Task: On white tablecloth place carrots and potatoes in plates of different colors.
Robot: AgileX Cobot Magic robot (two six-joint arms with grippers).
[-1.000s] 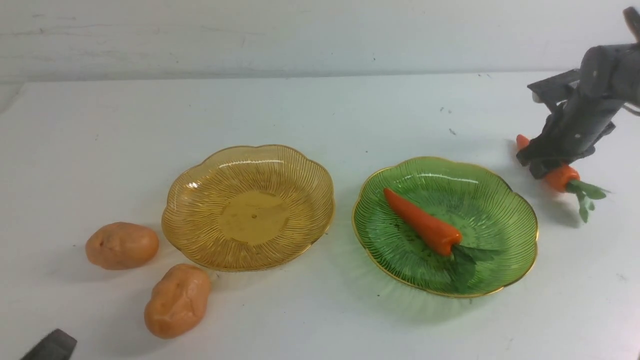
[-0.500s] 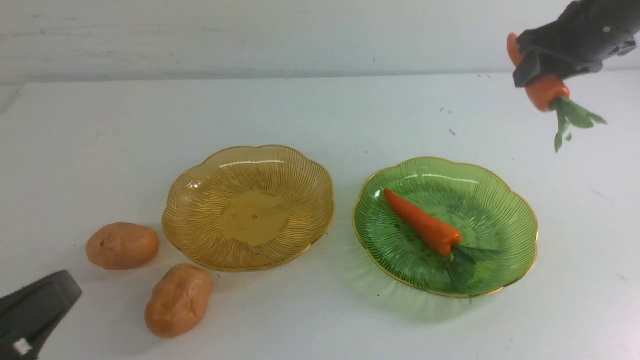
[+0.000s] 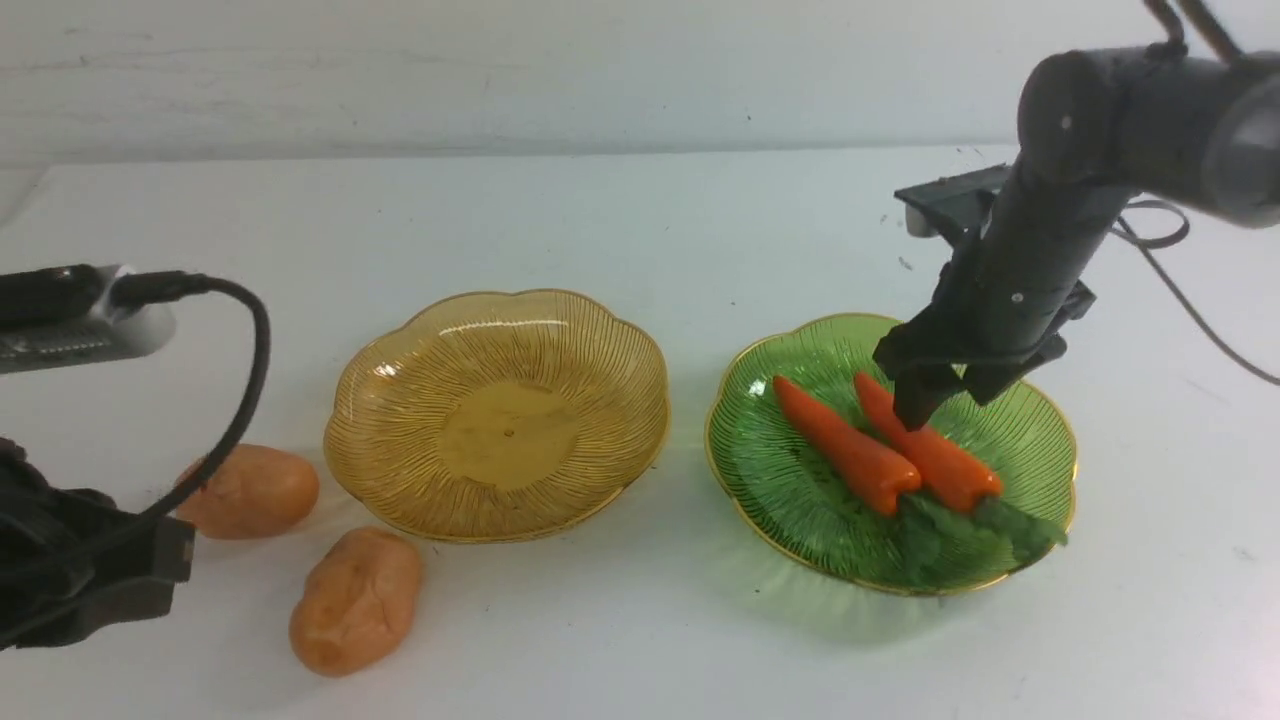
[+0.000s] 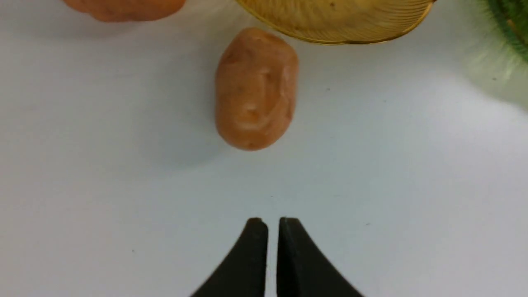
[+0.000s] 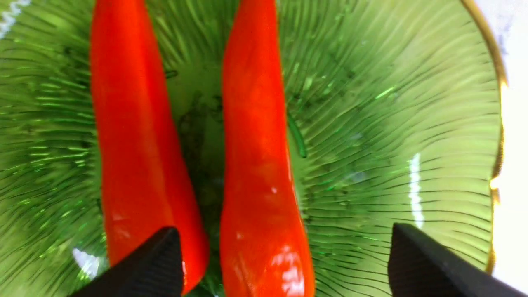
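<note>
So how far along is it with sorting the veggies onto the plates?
Halfway. Both carrots lie in the green plate, and the right gripper has opened over them. Both potatoes lie on the cloth, the yellow plate is empty, and the left gripper faces one potato.

No legible text, label, brand, number or sign appears in any view; plates, carrots, potatoes, cloth and arm housings carry no readable markings.
</note>
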